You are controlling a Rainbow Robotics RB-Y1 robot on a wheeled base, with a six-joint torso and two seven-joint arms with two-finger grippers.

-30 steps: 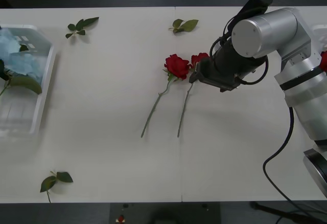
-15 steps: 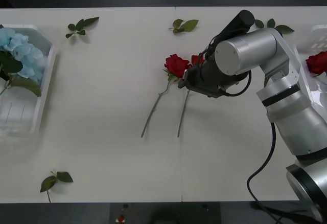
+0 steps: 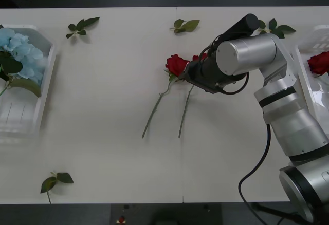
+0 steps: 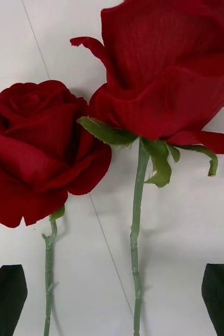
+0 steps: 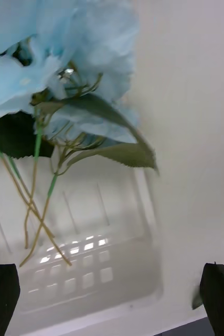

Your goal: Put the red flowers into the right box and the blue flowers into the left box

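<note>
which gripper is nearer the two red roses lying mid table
Right. The right gripper hovers open directly over the two red roses; the left gripper is far off above the left box.

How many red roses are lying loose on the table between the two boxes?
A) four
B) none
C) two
C: two red flowers lie side by side mid-table, with the right gripper over them, fingers open and apart.
</note>
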